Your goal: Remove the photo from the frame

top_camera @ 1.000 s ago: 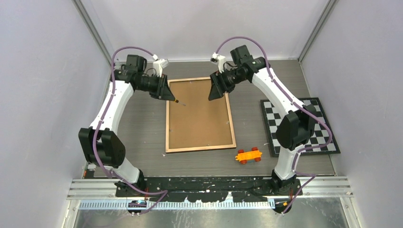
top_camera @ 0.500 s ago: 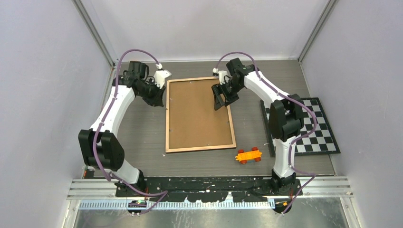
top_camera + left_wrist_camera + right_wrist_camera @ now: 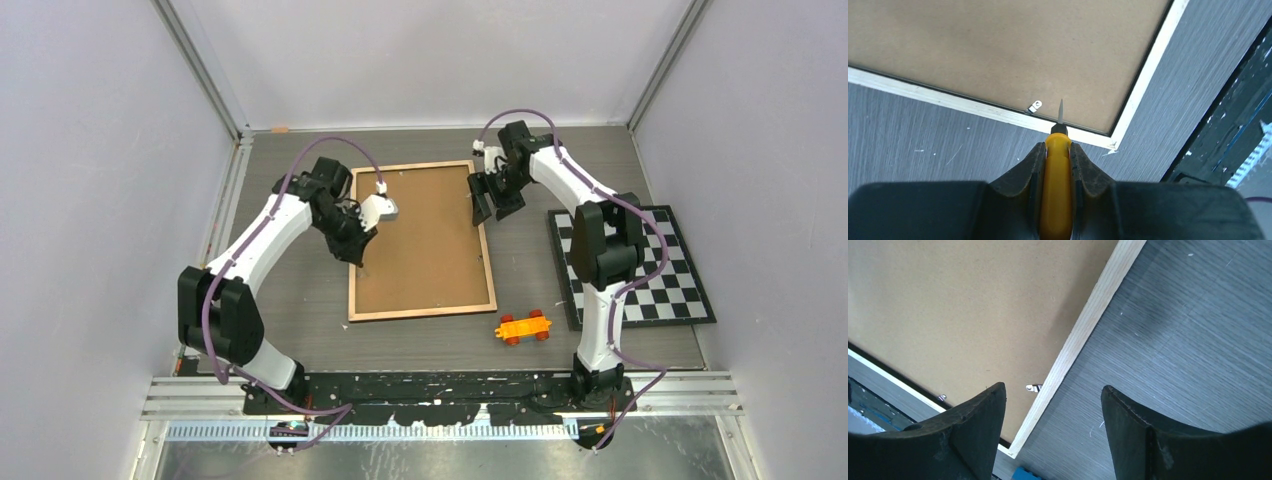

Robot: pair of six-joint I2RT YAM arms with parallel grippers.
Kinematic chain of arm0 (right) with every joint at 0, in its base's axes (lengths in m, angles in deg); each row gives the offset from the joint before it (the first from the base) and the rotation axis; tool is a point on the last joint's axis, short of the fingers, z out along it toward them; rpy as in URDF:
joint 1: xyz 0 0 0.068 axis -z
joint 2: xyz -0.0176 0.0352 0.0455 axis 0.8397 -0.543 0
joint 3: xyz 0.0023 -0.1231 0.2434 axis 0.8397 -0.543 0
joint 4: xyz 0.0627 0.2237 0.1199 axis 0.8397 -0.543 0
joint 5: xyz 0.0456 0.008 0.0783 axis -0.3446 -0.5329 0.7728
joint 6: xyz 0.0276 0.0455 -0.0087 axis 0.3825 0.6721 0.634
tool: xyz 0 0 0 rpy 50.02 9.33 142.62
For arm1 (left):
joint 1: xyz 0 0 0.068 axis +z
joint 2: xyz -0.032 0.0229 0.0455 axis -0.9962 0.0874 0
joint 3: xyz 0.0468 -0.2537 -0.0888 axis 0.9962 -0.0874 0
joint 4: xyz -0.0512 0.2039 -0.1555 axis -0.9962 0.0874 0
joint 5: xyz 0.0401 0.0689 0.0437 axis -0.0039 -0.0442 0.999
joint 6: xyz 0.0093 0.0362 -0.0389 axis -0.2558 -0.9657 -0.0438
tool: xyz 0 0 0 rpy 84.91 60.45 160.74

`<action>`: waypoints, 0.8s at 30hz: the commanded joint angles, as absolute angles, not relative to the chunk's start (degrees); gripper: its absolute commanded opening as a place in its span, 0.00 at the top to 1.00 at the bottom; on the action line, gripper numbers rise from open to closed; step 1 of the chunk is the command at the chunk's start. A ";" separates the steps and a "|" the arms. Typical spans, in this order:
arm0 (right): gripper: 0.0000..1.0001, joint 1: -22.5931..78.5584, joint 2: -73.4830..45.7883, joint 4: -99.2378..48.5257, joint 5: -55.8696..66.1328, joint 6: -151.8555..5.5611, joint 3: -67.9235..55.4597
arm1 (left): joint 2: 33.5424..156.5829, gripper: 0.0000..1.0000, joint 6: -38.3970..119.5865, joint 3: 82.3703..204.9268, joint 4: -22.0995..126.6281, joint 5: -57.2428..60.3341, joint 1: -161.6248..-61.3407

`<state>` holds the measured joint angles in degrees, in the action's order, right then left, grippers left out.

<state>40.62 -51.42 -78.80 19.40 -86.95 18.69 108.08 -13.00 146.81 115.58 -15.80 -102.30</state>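
The big flat picture frame (image 3: 425,250) lies face down in the middle of the table. Its brown board back with a light wood rim faces up, so the photo cannot be seen.

The left arm bends in over the frame's left edge. The left gripper (image 3: 1056,150) is squeezed tight on a small tool (image 3: 1055,195) with a yellow handle and a thin metal tip. The tip points at the rim, just beside a small shiny metal clip (image 3: 1034,106). I cannot tell if it touches.

The right arm reaches to the frame's far right side. The right gripper (image 3: 1053,395) hangs above that rim with its jaws wide apart, holding nothing.

The grey wooden table (image 3: 300,290) also holds an orange toy car (image 3: 523,327) near the frame's near right corner, and a black-and-white checkerboard mat (image 3: 660,270) further right. Pale walls (image 3: 100,150) stand around.
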 commanded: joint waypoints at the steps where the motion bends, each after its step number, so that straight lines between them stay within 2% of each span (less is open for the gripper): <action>1: 0.26 40.15 -51.46 -79.11 17.98 -87.26 17.46 | 105.48 1.00 -16.53 145.71 115.85 -13.06 -104.34; 24: 0.26 40.16 -55.18 -75.37 15.14 -80.11 15.52 | 107.19 1.00 -19.54 142.25 111.79 -3.66 -108.09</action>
